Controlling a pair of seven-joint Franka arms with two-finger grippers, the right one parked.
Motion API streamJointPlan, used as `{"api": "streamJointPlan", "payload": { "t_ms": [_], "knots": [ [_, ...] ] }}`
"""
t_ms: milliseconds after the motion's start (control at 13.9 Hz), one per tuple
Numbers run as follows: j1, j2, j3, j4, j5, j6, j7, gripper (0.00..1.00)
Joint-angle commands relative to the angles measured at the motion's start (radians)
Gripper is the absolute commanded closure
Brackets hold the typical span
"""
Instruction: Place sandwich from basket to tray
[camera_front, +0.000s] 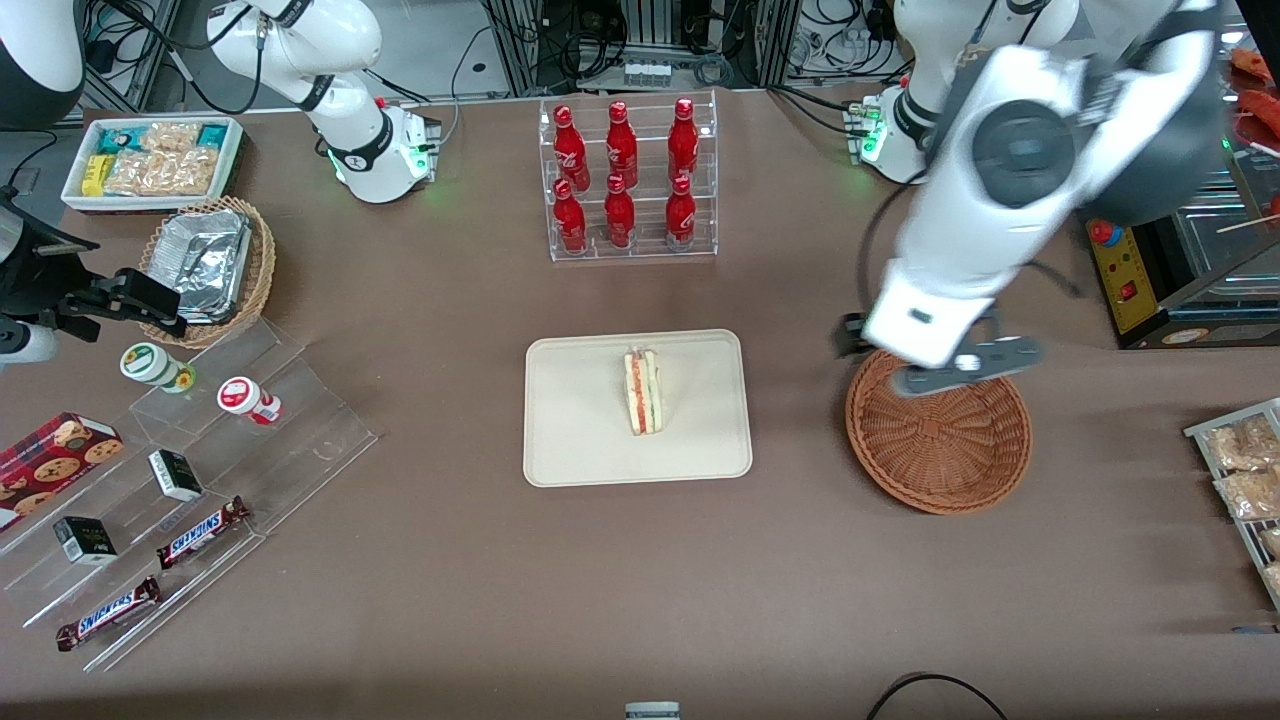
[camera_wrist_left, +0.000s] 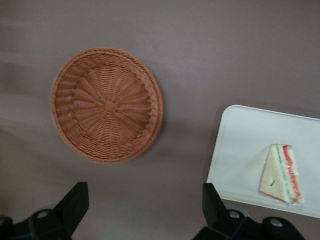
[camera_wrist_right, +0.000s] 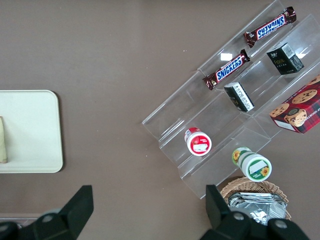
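Note:
The sandwich lies in the middle of the cream tray, its red, orange and green filling showing. The reddish-brown wicker basket stands beside the tray toward the working arm's end of the table and holds nothing. My left gripper is open and empty, raised above the basket's rim that lies farther from the front camera. The left wrist view shows the open gripper over bare table, with the basket, the tray and the sandwich below it.
A clear rack of red bottles stands farther from the front camera than the tray. A clear stepped shelf with snack bars and small boxes, a tan basket of foil trays and a white snack box lie toward the parked arm's end.

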Motion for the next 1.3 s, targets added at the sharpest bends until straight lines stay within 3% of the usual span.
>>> {"api": "streamJointPlan", "payload": {
  "t_ms": [0, 288, 648, 864, 1224],
  "knots": [
    [0.087, -0.086, -0.008, -0.054, -0.053, -0.041, 0.143, 0.00],
    [0.175, -0.164, -0.003, -0.106, -0.079, -0.075, 0.323, 0.00],
    [0.146, -0.233, 0.176, -0.135, -0.116, -0.095, 0.536, 0.00],
    [0.126, -0.223, 0.230, -0.108, -0.113, -0.093, 0.572, 0.00],
    [0.124, -0.169, 0.238, -0.045, -0.108, -0.093, 0.575, 0.00]
  ]
}}
